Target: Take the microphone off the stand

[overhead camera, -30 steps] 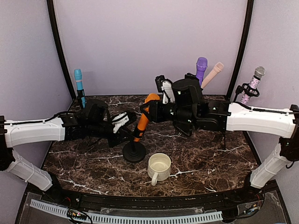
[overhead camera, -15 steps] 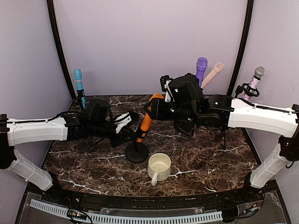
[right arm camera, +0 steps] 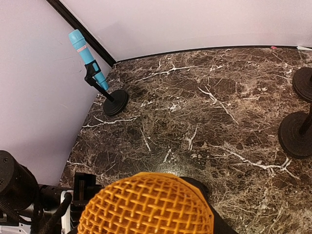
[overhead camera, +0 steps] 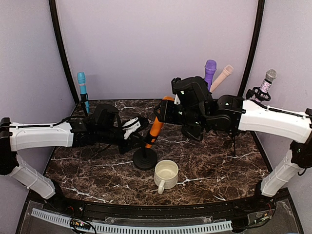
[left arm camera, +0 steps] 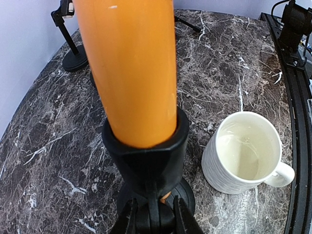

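Mic (overhead camera: 155, 127) still leaning, still seated in its clip (left arm camera: 146, 156)
The mic leans about as much as a second ago and its stand (overhead camera: 145, 159) has slid slightly right on the tabletop (overhead camera: 214, 165), beside the mug (overhead camera: 166, 174), yet the body still sits in the clip. Your right claw (overhead camera: 164, 111), half closed, grips the mic under its head; your left claw (left arm camera: 153, 222) is pinched tight on the stand's neck. Likely repositioned, not freed.

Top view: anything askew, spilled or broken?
Nothing spilled or broken. The orange microphone leans steeply in its stand; right claw grips its head, left claw the stand, so likely deliberate. The mug is upright beside the base.
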{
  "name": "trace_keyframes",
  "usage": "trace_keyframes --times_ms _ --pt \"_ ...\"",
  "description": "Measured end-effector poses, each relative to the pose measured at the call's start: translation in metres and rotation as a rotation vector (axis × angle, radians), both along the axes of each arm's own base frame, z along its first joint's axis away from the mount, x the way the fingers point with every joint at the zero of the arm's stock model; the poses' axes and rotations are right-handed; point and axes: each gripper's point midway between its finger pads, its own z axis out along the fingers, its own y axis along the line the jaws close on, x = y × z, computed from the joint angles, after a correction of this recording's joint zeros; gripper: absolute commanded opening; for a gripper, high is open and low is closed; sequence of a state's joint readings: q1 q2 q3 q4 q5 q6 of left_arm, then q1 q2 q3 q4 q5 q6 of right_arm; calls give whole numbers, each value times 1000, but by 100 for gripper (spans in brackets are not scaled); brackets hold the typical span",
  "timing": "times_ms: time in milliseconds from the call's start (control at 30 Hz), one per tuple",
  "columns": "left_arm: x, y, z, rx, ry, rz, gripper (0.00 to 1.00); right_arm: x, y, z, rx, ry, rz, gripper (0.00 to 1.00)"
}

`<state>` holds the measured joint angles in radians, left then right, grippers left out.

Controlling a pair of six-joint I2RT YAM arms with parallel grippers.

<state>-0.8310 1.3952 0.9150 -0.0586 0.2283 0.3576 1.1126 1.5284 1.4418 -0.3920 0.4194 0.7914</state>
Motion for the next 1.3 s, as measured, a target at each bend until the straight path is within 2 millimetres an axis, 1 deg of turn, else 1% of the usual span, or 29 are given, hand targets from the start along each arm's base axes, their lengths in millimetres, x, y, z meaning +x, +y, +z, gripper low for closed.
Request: trace_keyframes --times_ms 200,433,700,900,1067,1300 --pt "0 -1 1 0 -5 2 0 0 0 1 1 -3 0 19" --pt "2 1 0 8 -11 15 0 4 4 1 15 -38 76 19" --pt "2 1 0 10 -18 12 0 -7 3 4 -9 -86 212 19" --pt "0 -2 1 7 -18 -2 0 -16 4 9 -35 -129 301 19" --pt "-2 -3 3 5 -21 -14 0 -23 7 11 -50 -155 372 19" --pt "-2 -3 2 8 -19 -17 0 -21 5 11 -59 -159 370 19"
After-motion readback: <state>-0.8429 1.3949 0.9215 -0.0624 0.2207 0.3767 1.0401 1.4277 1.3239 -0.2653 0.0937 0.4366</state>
